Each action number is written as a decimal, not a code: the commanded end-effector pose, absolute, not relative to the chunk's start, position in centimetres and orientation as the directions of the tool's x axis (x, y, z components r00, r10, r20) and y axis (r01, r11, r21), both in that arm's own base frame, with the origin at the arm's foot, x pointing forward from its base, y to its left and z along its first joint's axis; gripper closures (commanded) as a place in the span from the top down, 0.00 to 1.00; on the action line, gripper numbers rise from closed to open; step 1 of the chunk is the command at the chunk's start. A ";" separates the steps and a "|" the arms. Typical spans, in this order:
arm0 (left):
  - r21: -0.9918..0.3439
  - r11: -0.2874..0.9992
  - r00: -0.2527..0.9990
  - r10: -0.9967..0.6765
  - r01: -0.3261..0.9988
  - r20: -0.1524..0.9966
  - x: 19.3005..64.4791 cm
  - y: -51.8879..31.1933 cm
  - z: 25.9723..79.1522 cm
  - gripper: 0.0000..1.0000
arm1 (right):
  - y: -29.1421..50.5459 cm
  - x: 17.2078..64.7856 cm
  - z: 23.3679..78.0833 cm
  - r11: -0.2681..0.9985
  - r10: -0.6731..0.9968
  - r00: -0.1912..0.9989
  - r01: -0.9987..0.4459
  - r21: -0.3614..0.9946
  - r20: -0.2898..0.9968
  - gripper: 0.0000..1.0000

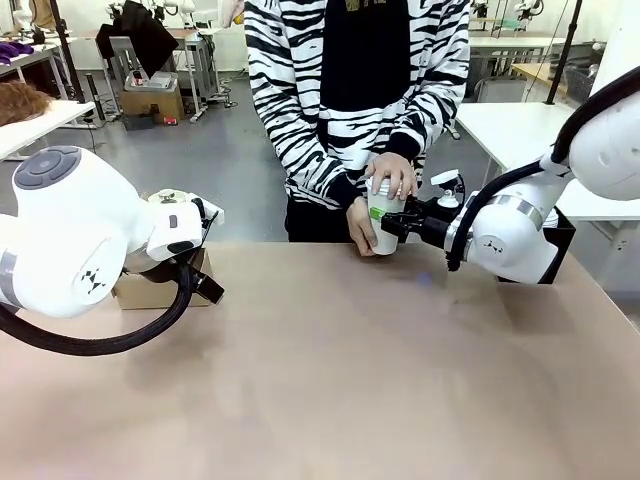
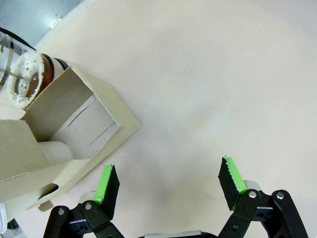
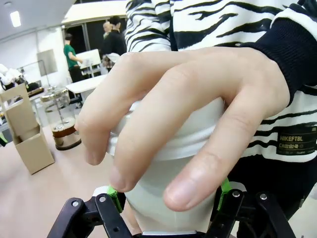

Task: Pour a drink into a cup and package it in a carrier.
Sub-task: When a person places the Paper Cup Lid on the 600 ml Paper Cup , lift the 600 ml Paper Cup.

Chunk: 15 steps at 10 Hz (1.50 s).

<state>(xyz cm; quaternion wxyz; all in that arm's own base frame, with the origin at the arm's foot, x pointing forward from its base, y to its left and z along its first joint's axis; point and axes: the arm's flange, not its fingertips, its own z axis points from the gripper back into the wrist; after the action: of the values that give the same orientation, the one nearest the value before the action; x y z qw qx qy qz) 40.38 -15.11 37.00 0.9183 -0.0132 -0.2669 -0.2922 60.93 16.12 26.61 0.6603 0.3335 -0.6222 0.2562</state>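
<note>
- Your right gripper (image 3: 169, 194) is clamping its green pads on both sides of the cup (image 1: 384, 244), which is standing on the table (image 1: 330, 380) well to the right of the carrier (image 1: 140, 291).
- The person's hand (image 3: 183, 114) is pressing down over the cup's white lid (image 3: 171, 148), with the fingers curling over its rim. A second hand (image 1: 359, 228) is cupping the side of the cup that faces the carrier.
- Your left gripper (image 2: 169, 181) is hovering with its jaws spread wide and nothing between them, over bare table just beside the carrier's open corner.
- The carrier is sitting behind your left arm, with its handle tab standing upright.
- The press pot (image 3: 60, 119) is standing just beside the carrier, and the drink (image 3: 63, 134) is showing as a dark brown layer low in the glass.
- A black box (image 1: 563, 238) is sitting behind your right arm, farther from the carrier than the cup is.
</note>
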 end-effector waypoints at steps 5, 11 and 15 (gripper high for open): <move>0.131 0.828 0.686 -0.530 0.545 0.499 40.4 -15.1 37.0 1.00 | 16.5 60.9 26.6 0.642 -0.071 0.097 -0.757 0.119 0.993 0.80; 0.131 0.828 0.686 -0.530 0.545 0.499 40.4 -15.1 37.0 1.00 | 16.5 60.9 26.6 0.642 -0.071 0.097 -0.757 0.119 0.993 0.80; 0.131 0.828 0.686 -0.530 0.545 0.499 40.4 -15.1 37.0 1.00 | 16.5 60.9 26.6 0.642 -0.071 0.097 -0.757 0.119 0.993 0.80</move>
<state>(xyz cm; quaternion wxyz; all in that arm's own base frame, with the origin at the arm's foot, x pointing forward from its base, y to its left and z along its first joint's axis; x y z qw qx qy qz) 40.38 -15.11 37.00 0.9183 -0.0132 -0.2669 -0.2922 60.78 16.32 26.30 0.6620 0.3348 -0.6194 0.2569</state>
